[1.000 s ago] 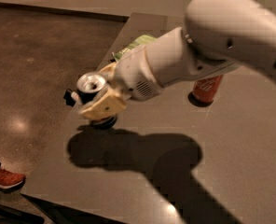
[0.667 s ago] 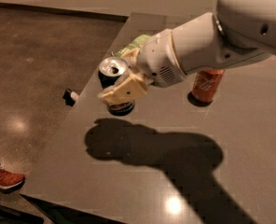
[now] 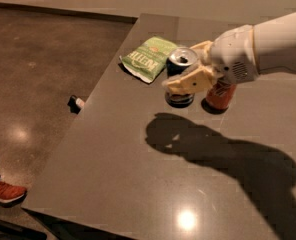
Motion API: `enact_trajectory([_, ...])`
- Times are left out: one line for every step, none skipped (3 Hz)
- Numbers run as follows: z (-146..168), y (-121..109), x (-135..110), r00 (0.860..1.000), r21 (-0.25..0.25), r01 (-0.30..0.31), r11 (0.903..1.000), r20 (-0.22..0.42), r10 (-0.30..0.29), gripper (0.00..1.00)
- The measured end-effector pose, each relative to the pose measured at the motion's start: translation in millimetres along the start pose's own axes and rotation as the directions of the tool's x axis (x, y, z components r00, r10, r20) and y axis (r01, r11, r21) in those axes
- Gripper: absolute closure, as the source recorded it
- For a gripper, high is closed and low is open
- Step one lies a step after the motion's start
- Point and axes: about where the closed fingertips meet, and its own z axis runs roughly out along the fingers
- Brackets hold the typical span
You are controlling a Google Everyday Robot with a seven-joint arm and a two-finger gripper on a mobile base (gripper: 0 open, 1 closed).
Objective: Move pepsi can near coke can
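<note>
My gripper (image 3: 188, 69) is shut on the pepsi can (image 3: 180, 79), a dark blue can with a silver top, held upright just above the table (image 3: 138, 174). Its cream fingers (image 3: 185, 84) wrap around the can's body. The coke can (image 3: 219, 94), orange-red, stands on the table right beside the pepsi can on its right, partly hidden behind my wrist. The two cans have a gap between them.
A green chip bag (image 3: 148, 58) lies on the table to the left of the cans. The table's left edge runs diagonally near it. A small dark object (image 3: 76, 103) lies on the floor. A red shoe (image 3: 5, 191) shows at the lower left.
My gripper has carried the pepsi can to the right across the table, from its left part to just beside the coke can.
</note>
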Motion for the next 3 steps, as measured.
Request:
enact_trajectory([-47.2, -30.0, 37.9, 0.997, 0.103, -0.075, 0.9918, 0.015, 0.074, 1.0])
enact_trajectory([-82.0, -38.4, 65.5, 0.991, 0.156, -0.13, 0.9792, 0.033, 0.126, 1.0])
enact_trajectory([-98.2, -38.1, 79.3, 0.987, 0.17, -0.157, 0.9728, 0.042, 0.152, 1.0])
